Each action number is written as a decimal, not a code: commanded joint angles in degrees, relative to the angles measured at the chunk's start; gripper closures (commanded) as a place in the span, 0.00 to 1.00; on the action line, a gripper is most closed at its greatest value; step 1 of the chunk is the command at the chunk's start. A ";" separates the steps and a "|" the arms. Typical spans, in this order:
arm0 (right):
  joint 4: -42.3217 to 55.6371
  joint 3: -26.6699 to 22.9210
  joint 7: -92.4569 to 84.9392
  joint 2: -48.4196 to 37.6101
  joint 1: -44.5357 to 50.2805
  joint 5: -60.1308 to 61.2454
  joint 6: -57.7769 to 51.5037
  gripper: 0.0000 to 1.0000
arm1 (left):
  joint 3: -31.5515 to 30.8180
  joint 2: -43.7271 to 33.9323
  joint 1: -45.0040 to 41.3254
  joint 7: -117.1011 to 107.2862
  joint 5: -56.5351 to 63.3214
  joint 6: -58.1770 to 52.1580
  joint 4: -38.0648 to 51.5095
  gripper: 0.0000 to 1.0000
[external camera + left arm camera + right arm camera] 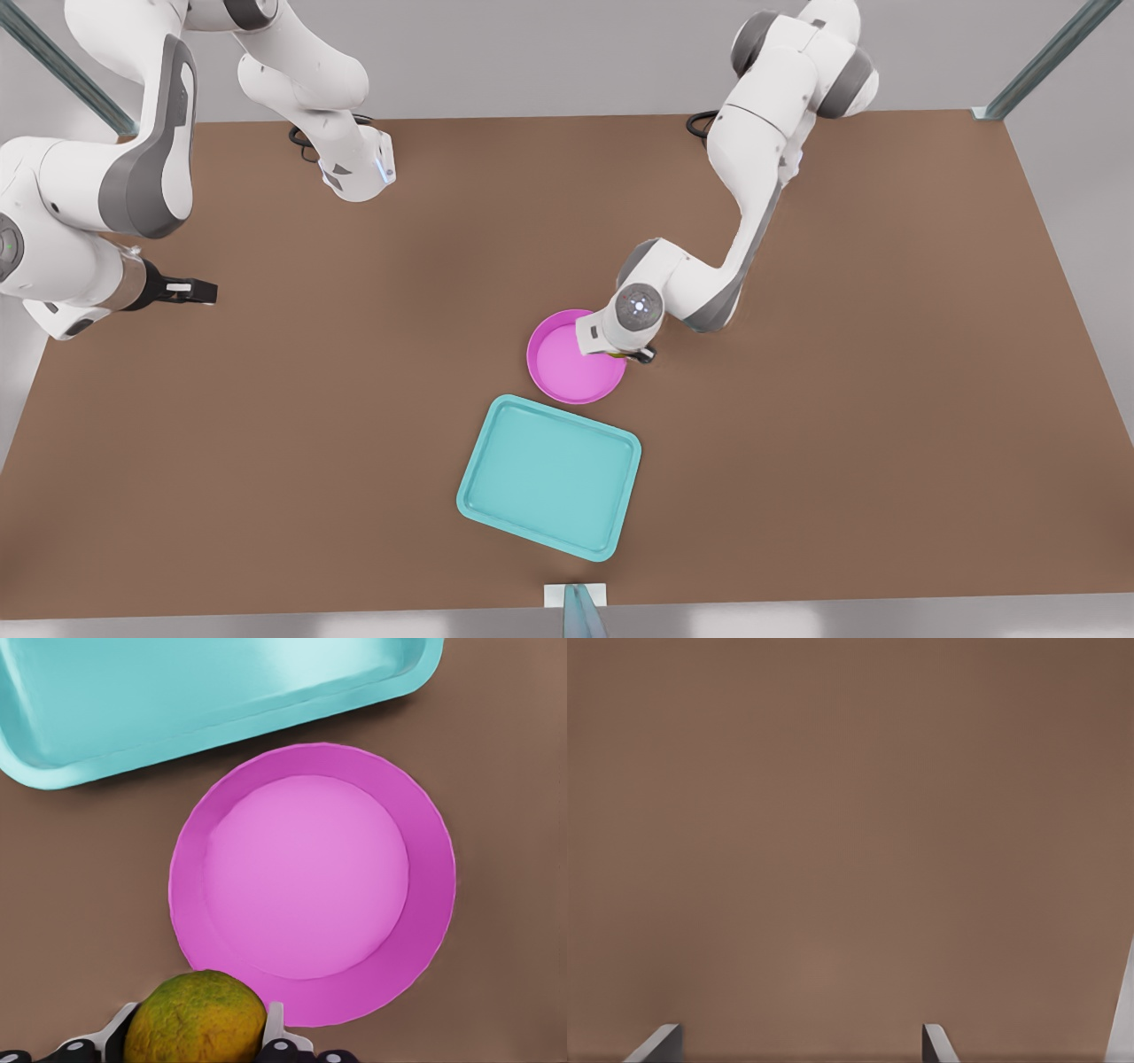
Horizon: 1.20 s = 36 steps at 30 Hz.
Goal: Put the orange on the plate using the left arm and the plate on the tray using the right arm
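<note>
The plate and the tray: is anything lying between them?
No. The left wrist view shows bare brown table between the plate and the tray.

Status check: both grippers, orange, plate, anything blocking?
Left gripper shut on orange, at plate rim. Right gripper open, waiting over bare table. Plate empty, beside tray, not on it. Nothing blocking.

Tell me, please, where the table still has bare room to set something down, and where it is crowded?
The brown table is bare across the front view's right, and between the waiting right gripper and the plate. It is crowded mid-table: the left gripper holds the orange at the plate's rim, and the tray lies just beside the plate.
</note>
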 commanded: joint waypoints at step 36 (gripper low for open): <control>-47.71 0.42 5.83 7.76 16.61 34.64 67.03 0.00 | 5.73 -21.80 24.03 0.02 6.72 -48.38 16.04 0.00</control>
